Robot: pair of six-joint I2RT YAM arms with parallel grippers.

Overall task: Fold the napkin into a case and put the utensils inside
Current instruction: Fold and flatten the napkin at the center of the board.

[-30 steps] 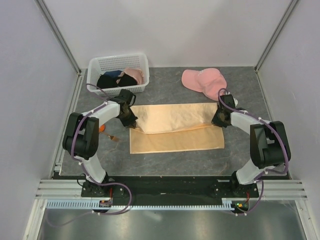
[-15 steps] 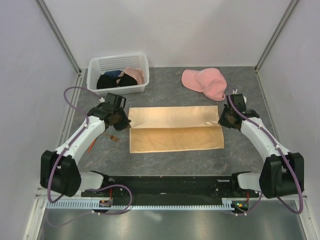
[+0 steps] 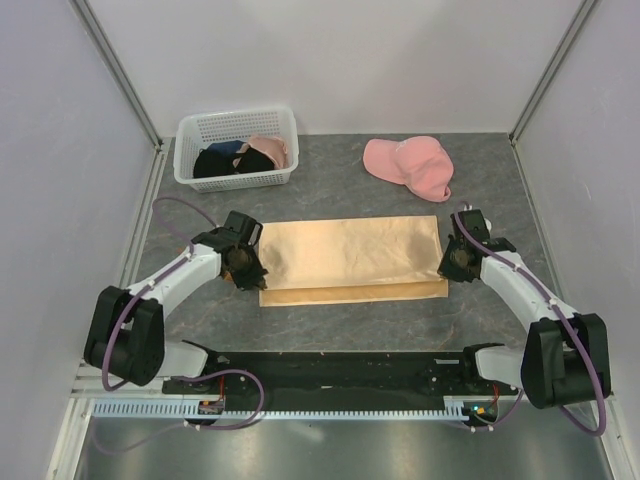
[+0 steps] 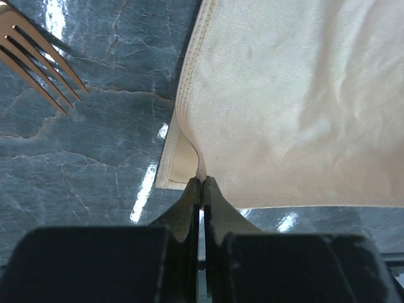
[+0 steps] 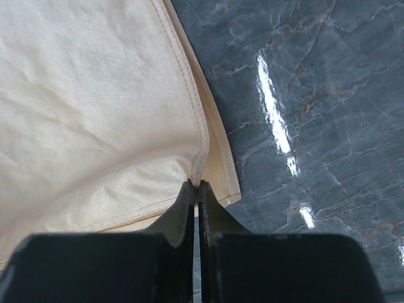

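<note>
- I had the napkin [image 3: 350,258] lying at the centre of the tabletop [image 3: 330,190], its long sides running from 9 to 3 o'clock. A top layer was folded over toward 6 o'clock.
- That top layer stopped just short of the near edge, so a narrow strip of the bottom layer showed along 6 o'clock.
- The left jaws were clenched on the top layer's corner at the 9 o'clock end. The left wrist view showed the cloth pinched between the tips.
- The right jaws were clenched on the matching corner at the 3 o'clock end, the hem drawn up into the tips.
- By my reading, the first fold was close to being laid down but not let go. The folds that would close the cloth into a case were not yet made.
- One utensil showed: a fork [image 4: 38,60] on bare tabletop off the napkin's 9 o'clock edge, apart from the cloth. I could not see the other pieces.
- Nothing lay inside the napkin, so loading the utensils was wholly undone.
</note>
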